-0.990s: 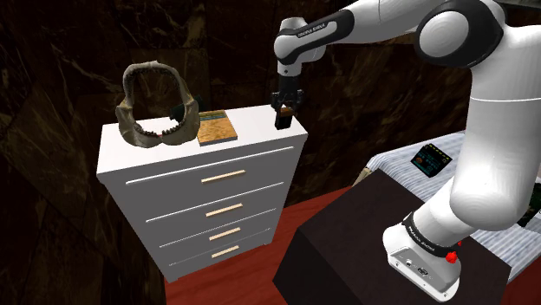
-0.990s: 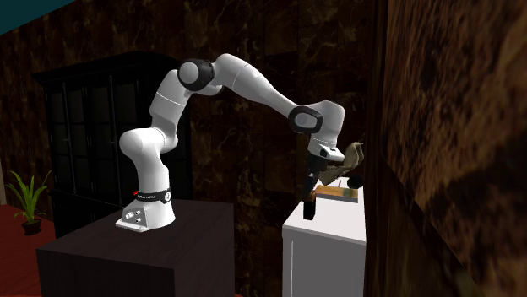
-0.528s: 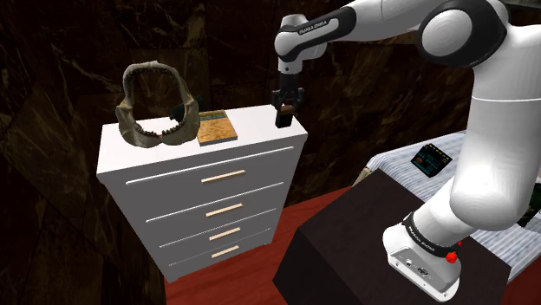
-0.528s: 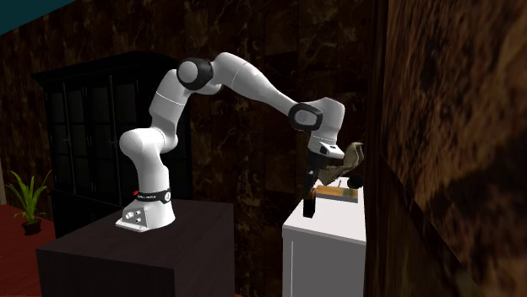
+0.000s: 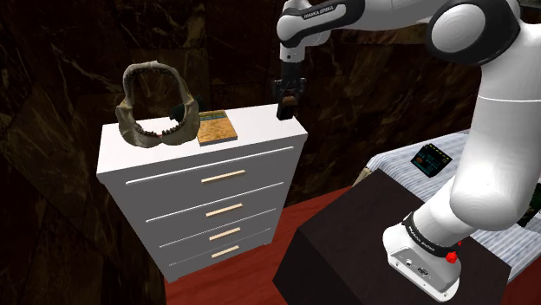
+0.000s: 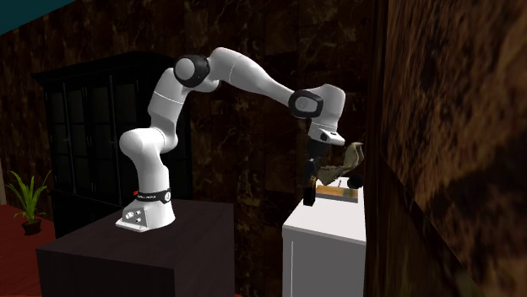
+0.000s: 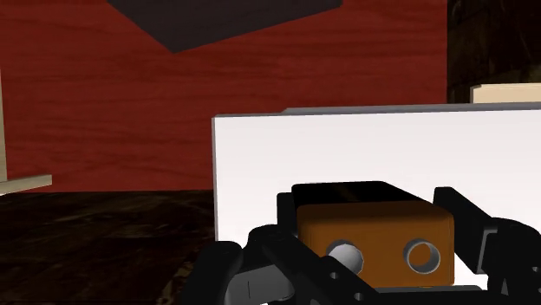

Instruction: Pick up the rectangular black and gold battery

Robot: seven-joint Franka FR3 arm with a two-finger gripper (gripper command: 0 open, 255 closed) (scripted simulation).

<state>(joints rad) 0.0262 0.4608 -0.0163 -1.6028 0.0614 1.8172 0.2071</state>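
claw clenched on the battery: in the wrist view both black fingers press its sides, with the black top and the orange-gold face with two round terminals sitting square between them. in the shoulder view the claw points down with the battery under it, over the corner of the white dresser at about three o'clock of its top. in the second exterior view the claw and battery sit over the dresser at its nine o'clock edge. well apart from them in the shoulder view, toward nine o'clock on the top, stand a jawbone and a brown slab.

risk, as i judge it: the fingers seem to take only the upper part of the block, so a quick swing could let it pivot or slip out. it would then drop on the corner, or past it to the red floor. a low sideways move might clip the dresser edge.

hard to make out: whether the battery's underside is clear of the top or touching it, and how far the pads reach down its sides. the jawbone is partly hidden behind the claw in the second exterior view.
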